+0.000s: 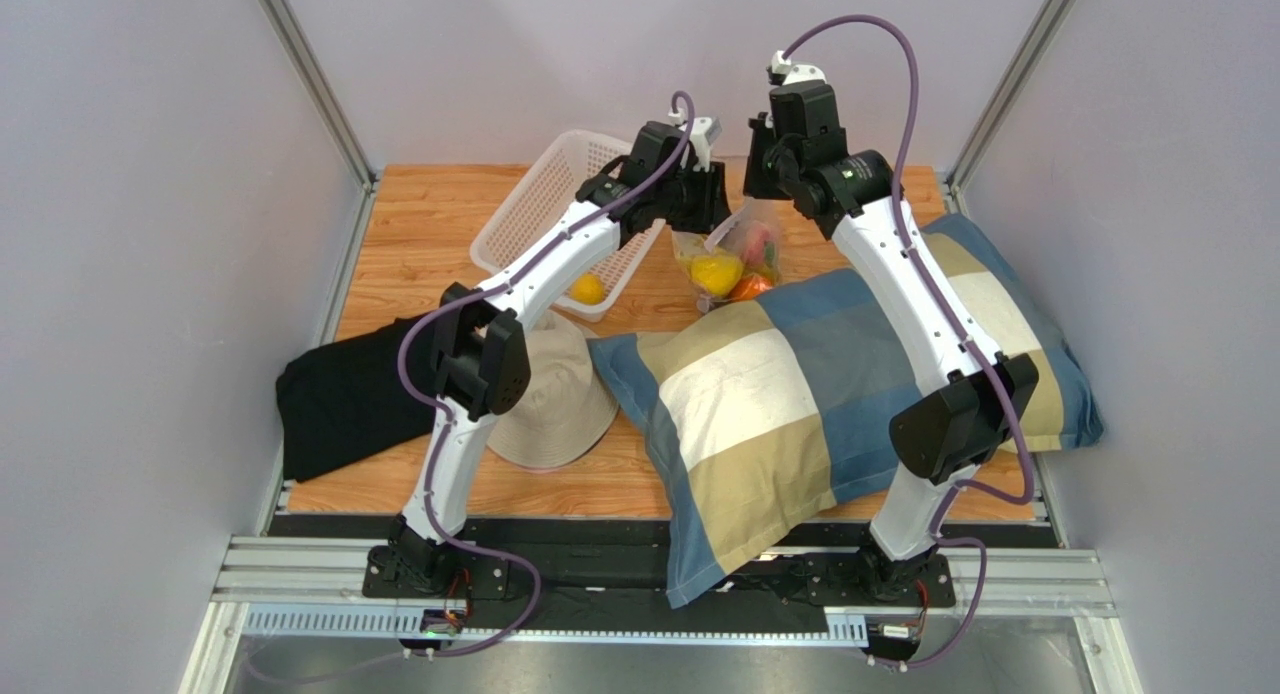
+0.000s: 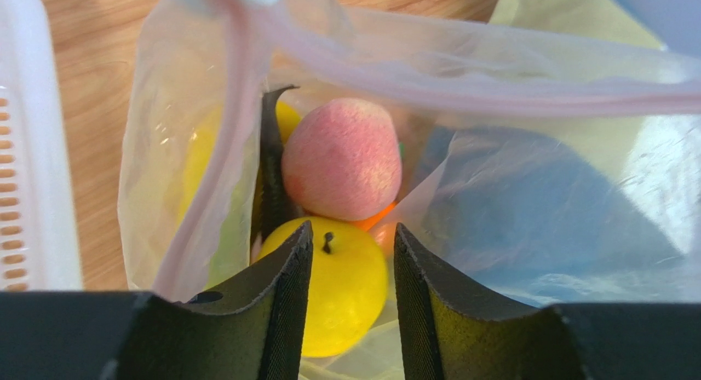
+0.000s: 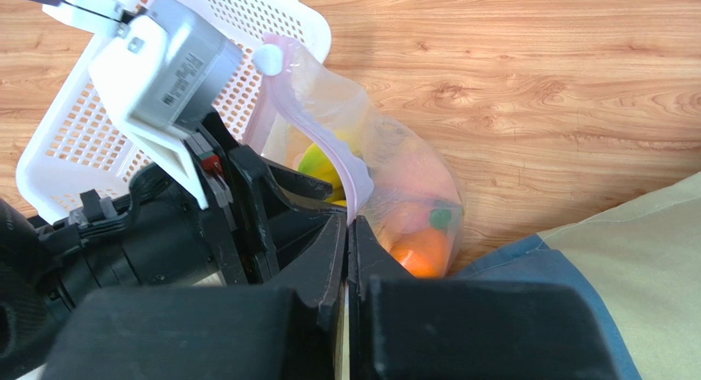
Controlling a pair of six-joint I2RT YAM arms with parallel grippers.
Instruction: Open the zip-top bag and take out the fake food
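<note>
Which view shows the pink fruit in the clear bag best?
Left wrist: the round pink plastic fruit sits close, central and unobstructed. Top external shows only a tiny pinkish speck; in the right wrist view I cannot pick it out.

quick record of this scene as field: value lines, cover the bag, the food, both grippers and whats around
bag: zip-top bag, mouth open, between white basket and pillow
right gripper: shut on the bag's pink zip edge
left gripper: jaws apart, fingers inside the bag mouth, over the yellow round fruit
in bag: yellow round fruit, pink fruit, orange
in basket: one yellow piece
nearby: hat, black cloth
</note>
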